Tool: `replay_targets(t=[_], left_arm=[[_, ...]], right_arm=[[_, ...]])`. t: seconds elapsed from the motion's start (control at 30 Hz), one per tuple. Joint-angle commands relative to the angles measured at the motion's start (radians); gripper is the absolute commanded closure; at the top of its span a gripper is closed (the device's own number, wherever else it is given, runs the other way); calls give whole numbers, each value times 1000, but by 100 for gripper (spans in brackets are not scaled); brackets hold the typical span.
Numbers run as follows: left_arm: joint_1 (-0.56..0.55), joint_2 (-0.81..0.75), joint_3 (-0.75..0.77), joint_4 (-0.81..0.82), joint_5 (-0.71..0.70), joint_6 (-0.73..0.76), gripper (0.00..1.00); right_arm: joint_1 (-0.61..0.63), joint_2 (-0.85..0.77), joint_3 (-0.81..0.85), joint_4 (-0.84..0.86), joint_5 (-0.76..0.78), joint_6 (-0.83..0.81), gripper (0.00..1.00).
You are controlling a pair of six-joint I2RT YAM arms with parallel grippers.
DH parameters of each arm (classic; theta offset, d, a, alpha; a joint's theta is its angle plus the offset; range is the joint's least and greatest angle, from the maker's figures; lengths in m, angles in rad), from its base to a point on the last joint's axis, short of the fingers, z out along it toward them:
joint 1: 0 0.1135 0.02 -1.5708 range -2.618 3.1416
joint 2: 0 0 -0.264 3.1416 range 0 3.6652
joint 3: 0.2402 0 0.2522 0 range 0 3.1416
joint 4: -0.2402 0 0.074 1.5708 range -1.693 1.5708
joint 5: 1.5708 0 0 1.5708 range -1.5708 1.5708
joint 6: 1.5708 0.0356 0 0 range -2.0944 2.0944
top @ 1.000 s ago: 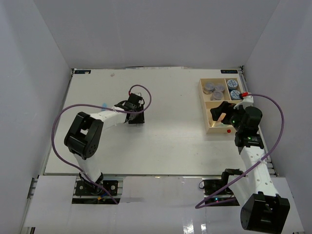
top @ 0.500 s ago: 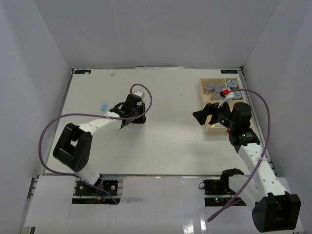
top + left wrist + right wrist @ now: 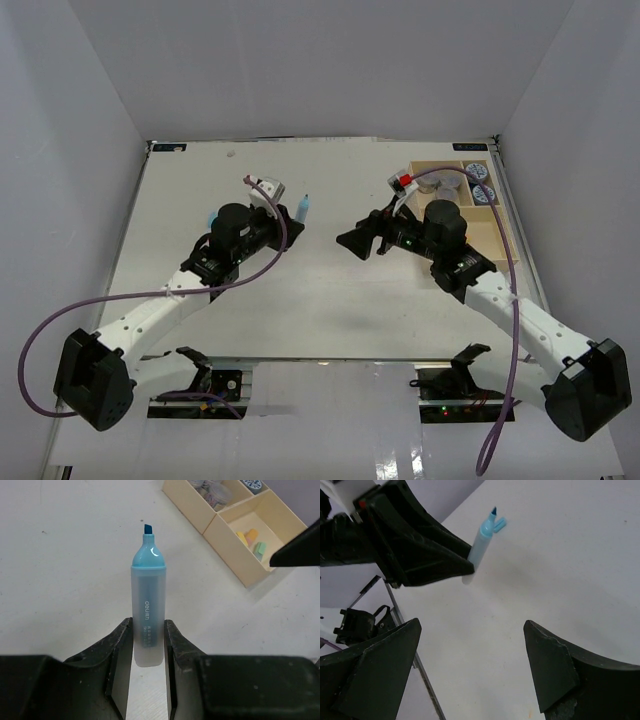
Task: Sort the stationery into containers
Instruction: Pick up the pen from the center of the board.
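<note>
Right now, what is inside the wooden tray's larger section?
In the left wrist view, the wooden tray holds small pastel blocks, yellow, orange and green, in its larger section. From the top camera the right arm covers that section.

Wooden tray (image 3: 220, 517) cut off by left-wrist frame edge; rolls (image 3: 447, 185) in tray partly hidden behind right arm, pattern perhaps blue.

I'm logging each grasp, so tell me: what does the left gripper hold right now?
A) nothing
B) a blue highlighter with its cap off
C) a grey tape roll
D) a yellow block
B: the left wrist view shows the left gripper shut on the barrel of a blue highlighter, its bare chisel tip pointing away from the gripper.
</note>
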Motion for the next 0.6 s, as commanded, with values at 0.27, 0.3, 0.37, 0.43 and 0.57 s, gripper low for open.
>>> replay_targets(t=[0.27, 0.3, 0.37, 0.43, 0.57], left_arm=[[-7, -163, -119, 185, 110, 103, 80], [-7, -166, -121, 188, 112, 104, 80], [-7, -171, -123, 188, 115, 106, 80], [-7, -179, -123, 191, 121, 108, 80], [-7, -186, -124, 194, 127, 109, 80]], right_arm=[[153, 183, 173, 214, 131, 74, 16], [163, 194, 182, 221, 133, 83, 18], [169, 223, 192, 240, 135, 93, 21], [180, 237, 204, 251, 142, 100, 25], [190, 266, 230, 265, 147, 113, 33]])
